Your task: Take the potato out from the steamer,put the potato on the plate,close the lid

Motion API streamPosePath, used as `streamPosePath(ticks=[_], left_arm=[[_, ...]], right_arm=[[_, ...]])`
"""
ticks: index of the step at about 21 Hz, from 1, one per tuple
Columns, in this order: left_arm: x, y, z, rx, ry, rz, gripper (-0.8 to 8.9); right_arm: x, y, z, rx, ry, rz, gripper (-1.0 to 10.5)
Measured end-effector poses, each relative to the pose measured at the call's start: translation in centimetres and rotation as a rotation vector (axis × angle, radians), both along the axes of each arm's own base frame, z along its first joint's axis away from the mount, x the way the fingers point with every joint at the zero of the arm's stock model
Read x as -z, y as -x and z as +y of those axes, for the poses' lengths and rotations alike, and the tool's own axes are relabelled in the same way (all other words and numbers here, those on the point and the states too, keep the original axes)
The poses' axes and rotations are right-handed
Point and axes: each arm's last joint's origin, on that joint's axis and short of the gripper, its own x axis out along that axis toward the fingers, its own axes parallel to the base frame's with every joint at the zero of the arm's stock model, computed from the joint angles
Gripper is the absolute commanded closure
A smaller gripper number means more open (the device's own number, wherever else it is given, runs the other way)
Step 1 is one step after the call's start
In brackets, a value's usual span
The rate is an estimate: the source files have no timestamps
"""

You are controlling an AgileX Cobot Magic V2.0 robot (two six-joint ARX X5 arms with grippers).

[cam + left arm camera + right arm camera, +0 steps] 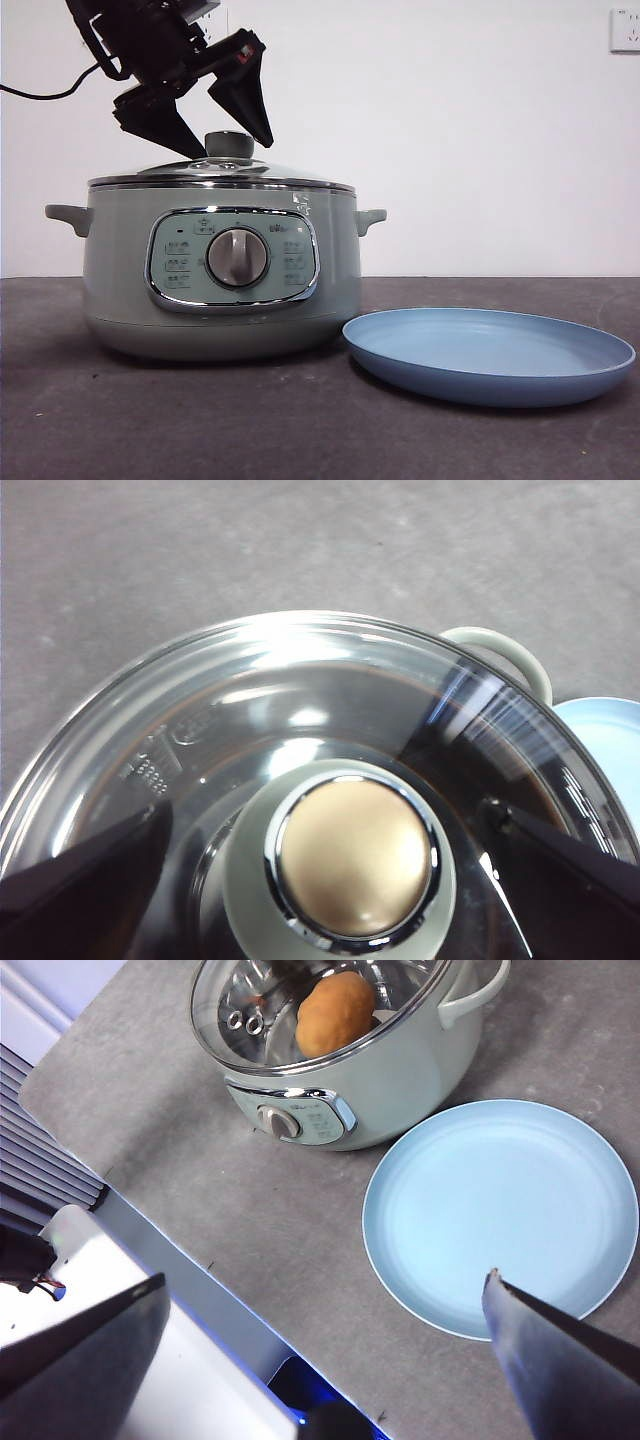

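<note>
Front: left tool (222,128) spread wide, straddling the lid (222,174) knob, steamer (222,270) closed; plate (488,355) beside it on grey bench (200,420).
Left wrist: knob between jaws, untouched.
Right wrist: right tool (325,1305) wide, empty, above plate edge; potato (335,1012) inside steamer.

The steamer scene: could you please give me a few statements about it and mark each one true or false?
1. The lid sits on the steamer. True.
2. The potato lies on the plate. False: it is inside the steamer, and the plate holds nothing.
3. The left gripper is open, its jaws on either side of the lid's knob. True.
4. The right gripper grips the steamer's handle. False: it is open, high over the table near the plate.
5. The plate is stacked on the lid. False: it rests on the table beside the steamer.
</note>
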Motion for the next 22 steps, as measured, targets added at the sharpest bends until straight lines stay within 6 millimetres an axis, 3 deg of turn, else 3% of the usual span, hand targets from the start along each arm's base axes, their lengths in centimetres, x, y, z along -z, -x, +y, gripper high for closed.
streamPosePath(ticks=[1, 4, 6, 10, 18, 22], left_arm=[[0.0, 0.1, -0.2, -0.006, -0.011, -0.005, 2.04], [0.0, 0.3, -0.6, -0.009, -0.026, -0.006, 4.93], [0.1, 0.4, -0.7, -0.004, -0.029, 0.001, 5.73], [0.1, 0.4, -0.7, -0.004, -0.03, 0.001, 8.3], [0.0, 0.5, -0.7, 0.001, -0.034, -0.002, 8.22], [-1.3, 1.5, -0.2, -0.005, -0.028, -0.024, 8.22]], right_arm=[[0.0, 0.0, 0.0, 0.0, 0.0, -0.002, 2.9], [-0.1, -0.1, 0.0, 0.0, -0.003, -0.011, 2.9], [-0.1, -0.1, 0.0, 0.0, -0.003, -0.014, 2.9], [-0.1, -0.1, 0.0, 0.0, -0.003, -0.014, 2.9], [-0.1, -0.1, 0.0, 0.0, -0.003, -0.015, 2.9], [-0.2, -0.2, 0.1, 0.0, -0.007, -0.028, 2.9]])
